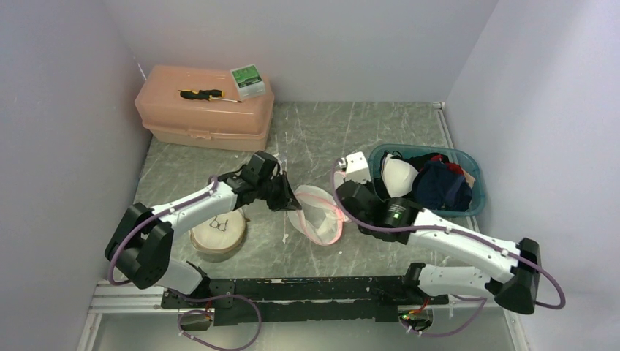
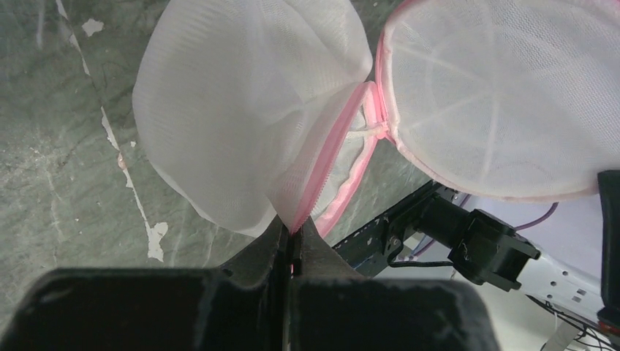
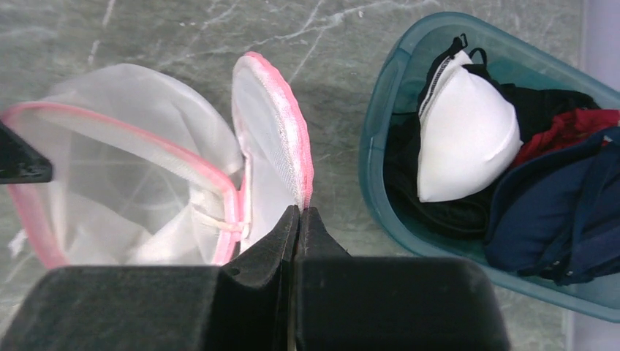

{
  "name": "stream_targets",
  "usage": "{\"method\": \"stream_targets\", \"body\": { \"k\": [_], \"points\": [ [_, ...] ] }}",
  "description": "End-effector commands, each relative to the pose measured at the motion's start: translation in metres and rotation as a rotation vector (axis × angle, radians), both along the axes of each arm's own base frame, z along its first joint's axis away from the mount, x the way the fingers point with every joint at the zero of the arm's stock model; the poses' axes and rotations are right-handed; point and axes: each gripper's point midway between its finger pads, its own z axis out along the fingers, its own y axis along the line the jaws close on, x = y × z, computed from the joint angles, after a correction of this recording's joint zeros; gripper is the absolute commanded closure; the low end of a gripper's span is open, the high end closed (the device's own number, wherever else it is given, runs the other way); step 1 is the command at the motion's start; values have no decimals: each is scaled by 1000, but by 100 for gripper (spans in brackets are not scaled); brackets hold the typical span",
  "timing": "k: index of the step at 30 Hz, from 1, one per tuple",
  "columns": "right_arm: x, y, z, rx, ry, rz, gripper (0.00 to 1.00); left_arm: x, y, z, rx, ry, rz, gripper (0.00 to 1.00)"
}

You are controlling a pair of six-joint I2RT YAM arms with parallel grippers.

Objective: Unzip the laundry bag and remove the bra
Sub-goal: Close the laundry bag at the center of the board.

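Left tool [image 2: 292, 232] and right tool [image 3: 300, 213], arms angled inward, both pinch the laundry bag [image 1: 318, 219].

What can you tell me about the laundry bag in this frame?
The laundry bag is white see-through mesh with pink zip trim. It has a soft rounded body and a flat round end panel with white ribs. It is unzipped: the panel stands apart from the body, joined at one side. It hangs between the arms over the grey table. The left gripper is shut on the body's pink edge, the right gripper on the panel's rim.
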Motion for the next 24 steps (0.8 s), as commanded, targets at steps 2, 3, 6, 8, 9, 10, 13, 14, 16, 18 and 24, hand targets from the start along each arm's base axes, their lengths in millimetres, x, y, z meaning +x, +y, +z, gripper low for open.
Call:
{"method": "stream_targets", "body": {
  "k": [2,3,6,8,9,10,13,14,16,18,24],
  "points": [
    [7,11,15,-57,-84,-53,100,0,7,7,-3,-49,8,96],
    [7,16,15,-65,-89,-46,100,0,11,6,9,-51,19,95],
    [3,36,14,-89,-95,-10,100,2,22,2,57,-54,54,93],
    [0,50,11,-98,-92,20,100,5,29,0,85,-59,79,92],
    [-2,57,8,-104,-89,34,100,6,31,-2,94,-58,86,92],
    [-3,64,3,-117,-81,49,100,7,33,-3,102,-61,94,92],
    [-7,82,-5,-130,-70,79,100,11,35,-7,113,-65,103,92],
    [-8,89,-7,-130,-65,95,100,13,35,-8,116,-64,104,92],
    [-13,104,-12,-119,-54,136,100,15,35,-11,126,-60,105,92],
    [-19,119,-16,-106,-39,185,100,16,35,-16,131,-50,104,92],
    [-30,152,-32,-66,28,299,100,16,38,-27,137,-28,122,93]
  ]
}}
